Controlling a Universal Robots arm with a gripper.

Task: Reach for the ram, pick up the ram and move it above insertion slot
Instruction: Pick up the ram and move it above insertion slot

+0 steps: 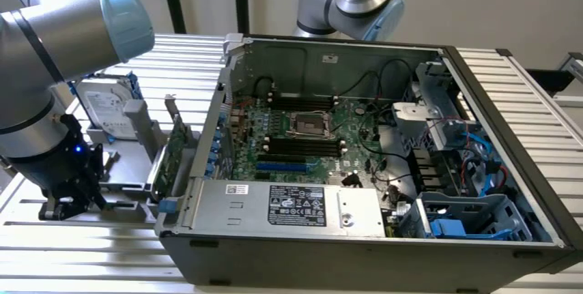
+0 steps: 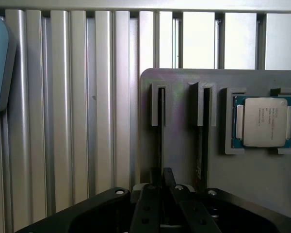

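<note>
In the wrist view the ram (image 2: 161,127) stands on edge in a slot of a grey holder (image 2: 179,155), seen as a thin dark strip. My gripper (image 2: 162,171) is shut on its near end, one dark finger on each side. In the exterior view my gripper (image 1: 71,202) is low over the same holder (image 1: 128,188), at the exterior view's left of the open computer case (image 1: 364,239). The black memory slots (image 1: 301,145) lie on the motherboard (image 1: 364,137) inside the case, well away from the gripper.
A second thin edge (image 2: 202,136) stands in the neighbouring slot, and a processor chip (image 2: 263,121) lies in a pocket beside it. A green expansion card (image 1: 168,157) stands between the gripper and the case, and a hard drive stands behind the gripper. A second arm (image 1: 351,1) stands behind the case.
</note>
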